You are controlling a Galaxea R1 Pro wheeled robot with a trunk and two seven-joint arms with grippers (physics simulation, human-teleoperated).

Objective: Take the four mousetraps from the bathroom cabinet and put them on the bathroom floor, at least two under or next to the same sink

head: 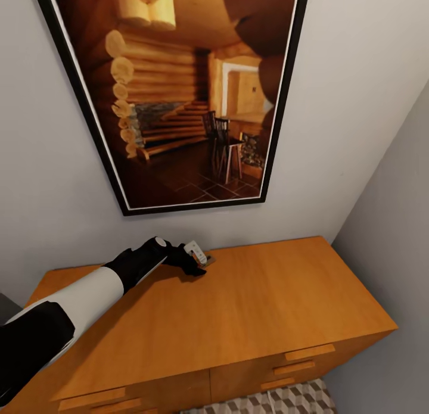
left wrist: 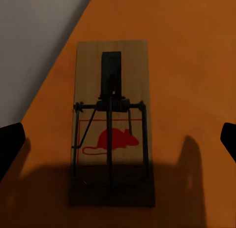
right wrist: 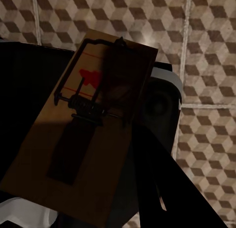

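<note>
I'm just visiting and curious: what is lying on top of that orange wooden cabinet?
A mousetrap lies flat on the cabinet top near the wall, under the left gripper. The arm hides the surface beneath it.

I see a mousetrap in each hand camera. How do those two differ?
The mousetrap on the cabinet lies flat on the orange-brown top, between the open left gripper's fingertips, not gripped. The mousetrap at the right gripper hangs tilted above the cube-patterned floor, apparently held. Both are tan boards with dark springs and a red mouse mark.
</note>
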